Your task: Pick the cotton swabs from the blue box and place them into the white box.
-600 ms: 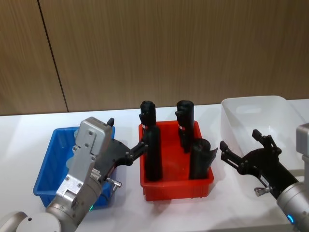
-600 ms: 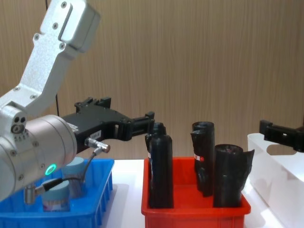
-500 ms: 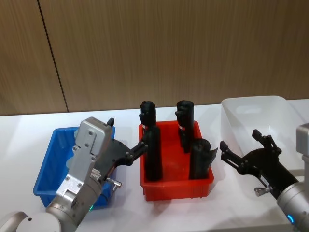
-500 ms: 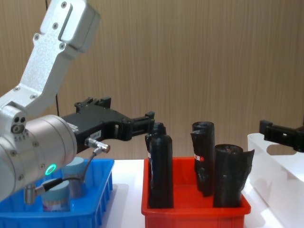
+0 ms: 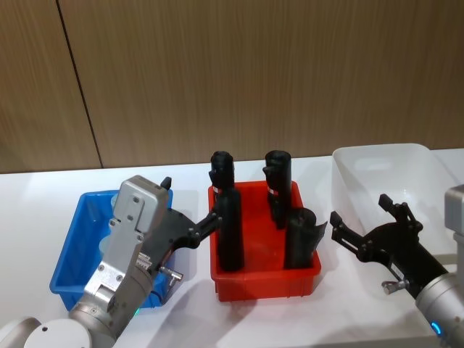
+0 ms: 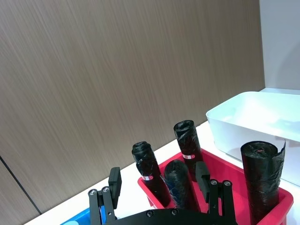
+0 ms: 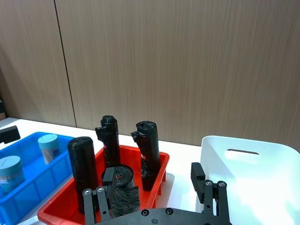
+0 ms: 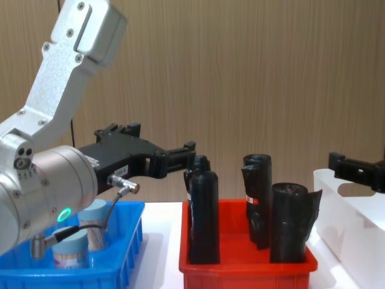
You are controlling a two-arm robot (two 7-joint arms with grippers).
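- No shift since the earlier frames: left gripper [image 5: 191, 199] hovers over the right rim of the blue box [image 5: 71, 246], fingers apart.
- Cotton swabs [image 7: 48, 147] stand in the blue box, below that gripper's wrist, untouched.
- Right gripper [image 5: 359, 209], fingers apart, hangs just beside the white box [image 5: 377, 156] on the counter [image 5: 32, 196].

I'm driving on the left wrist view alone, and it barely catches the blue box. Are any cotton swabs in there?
Observer: Yes. Two jars of cotton swabs stand upright in the blue box, apart from each other.
Operator: Where is my left gripper relative to them?
Observer: The left gripper hangs above the blue box's right side, higher than the jars, pointing toward the red bin and holding nothing.
Operator: And the right one?
Observer: The right gripper is open and empty, just in front of the white box.
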